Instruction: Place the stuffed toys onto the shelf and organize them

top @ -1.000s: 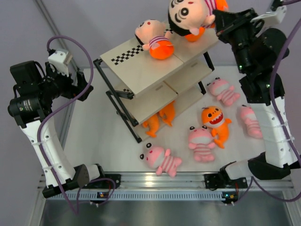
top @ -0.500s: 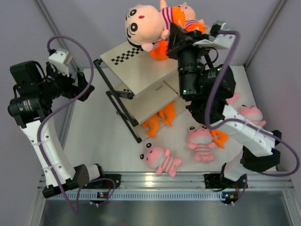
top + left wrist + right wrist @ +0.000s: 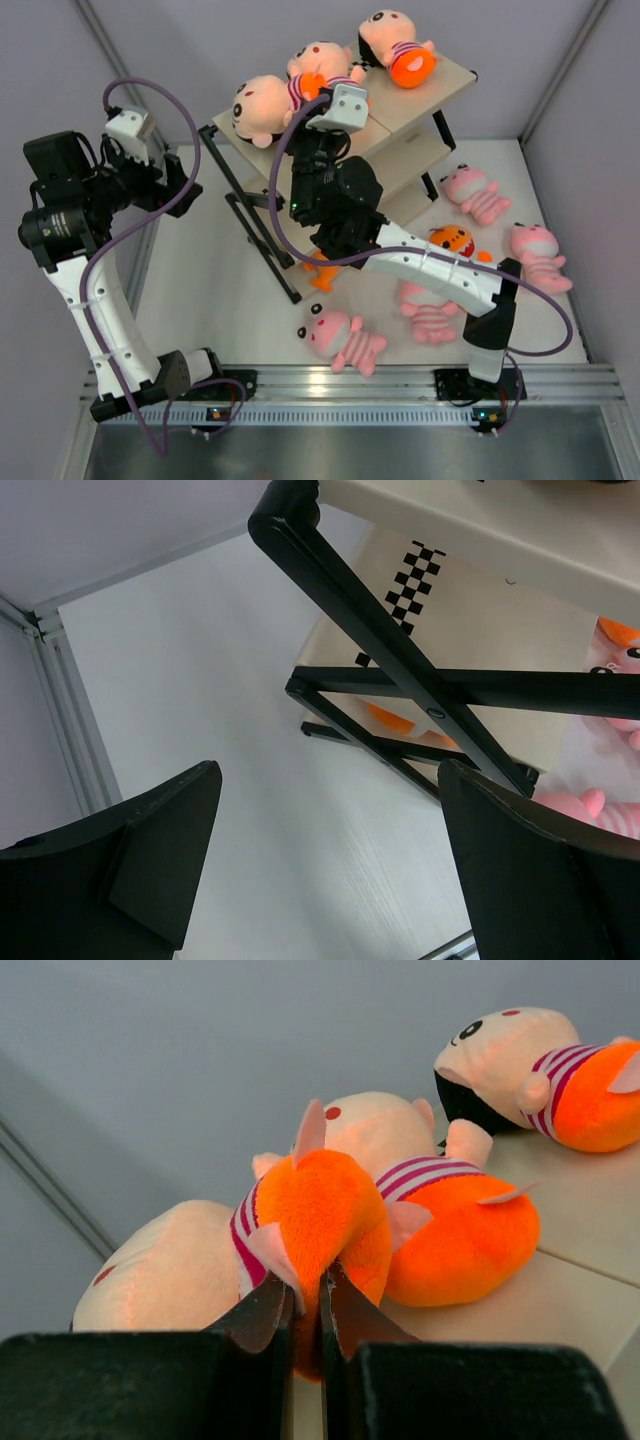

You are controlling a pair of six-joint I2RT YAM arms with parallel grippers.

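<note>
Orange-bottomed peach plush doll (image 3: 320, 1200), head partly hidden lower left, second doll (image 3: 450, 1210) just beside, is pinched by right gripper (image 3: 305, 1285); left gripper (image 3: 328, 780) is spread open.

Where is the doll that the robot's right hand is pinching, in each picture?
Top external: the doll is upper middle, at the left end of the shelf.
Left wrist: not in it.
Right wrist: centre, its orange bottom pinched by the right gripper.
Shared landmark: the shelf.

Left arm (image 3: 95, 300): folded upright at the left side, wrist bent inward
Left gripper (image 3: 328, 775): fingers spread wide
Right arm (image 3: 430, 265): stretched far forward and leftward
Right gripper (image 3: 305, 1285): fingers pinched almost together
</note>
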